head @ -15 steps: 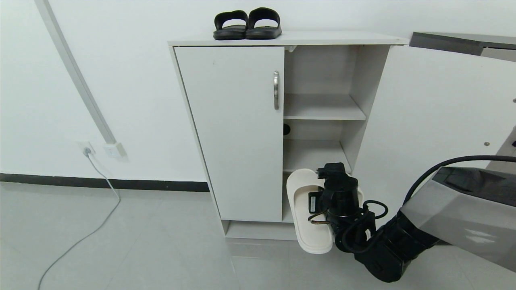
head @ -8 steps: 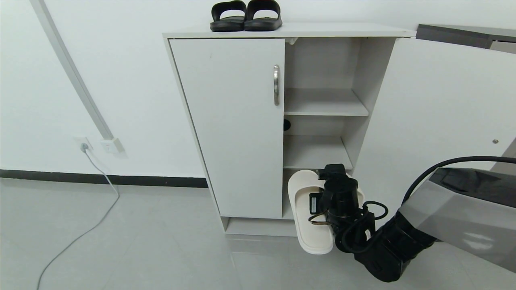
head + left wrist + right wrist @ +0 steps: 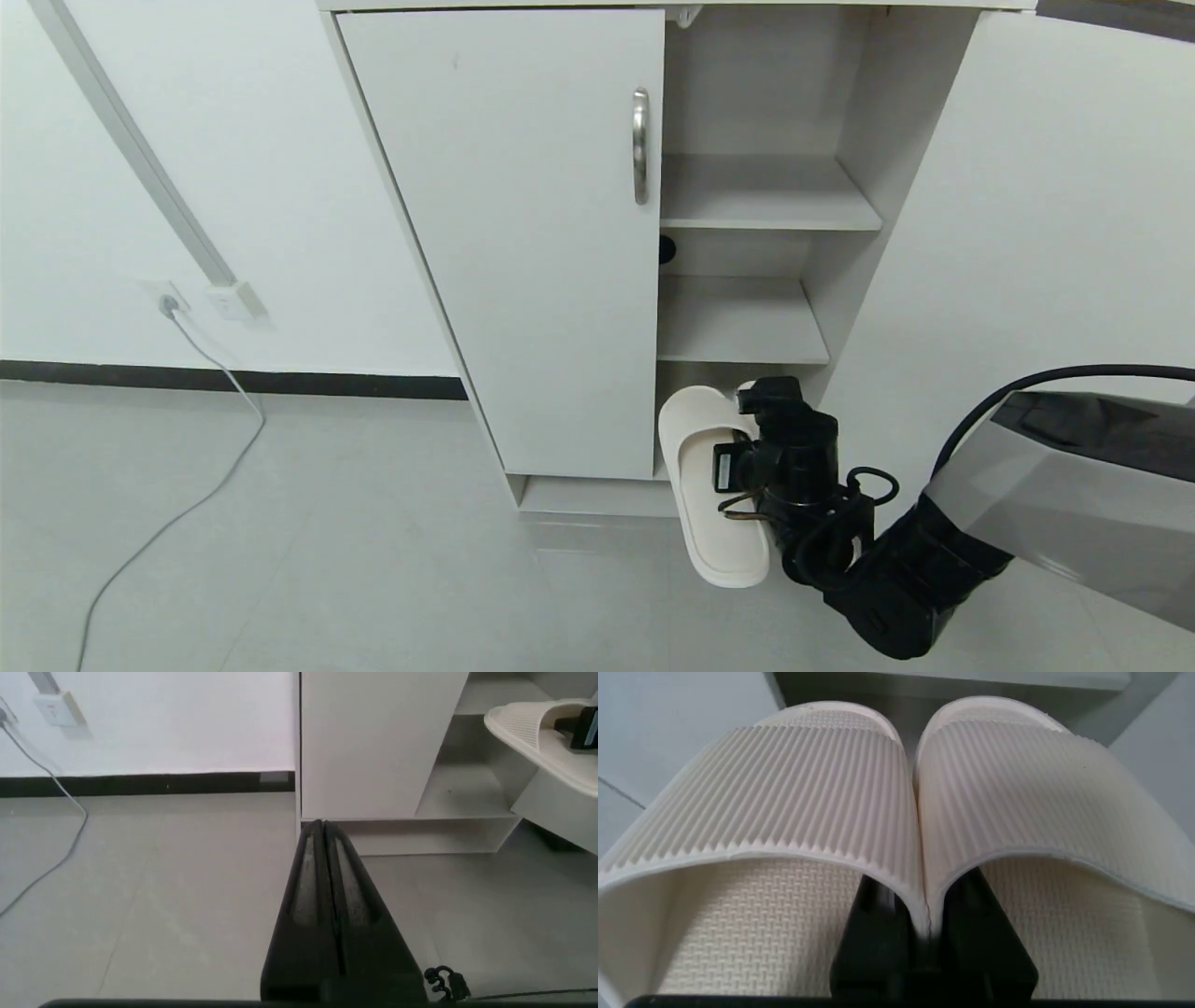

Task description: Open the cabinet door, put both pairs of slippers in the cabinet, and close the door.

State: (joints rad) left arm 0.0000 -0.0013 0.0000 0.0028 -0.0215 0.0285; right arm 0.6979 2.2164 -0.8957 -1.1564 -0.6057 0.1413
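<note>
Cream slippers [image 3: 822, 793] matt, ribbed straps (foam, probably); cabinet [image 3: 523, 233] smooth matt laminate; handle [image 3: 639, 145] brushed metal.

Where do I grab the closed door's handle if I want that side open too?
I'd grip the metal handle mid-bar, from straight in front, jaws set sideways across it: it is a slim vertical bar standing off the closed door at its right edge.

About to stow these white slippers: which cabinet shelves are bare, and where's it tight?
Upper shelf and middle shelf are both bare, each between the closed left door and the cabinet's right wall. The bottom opening is crowded: the slippers and right gripper sit in front of it, hiding its floor.
</note>
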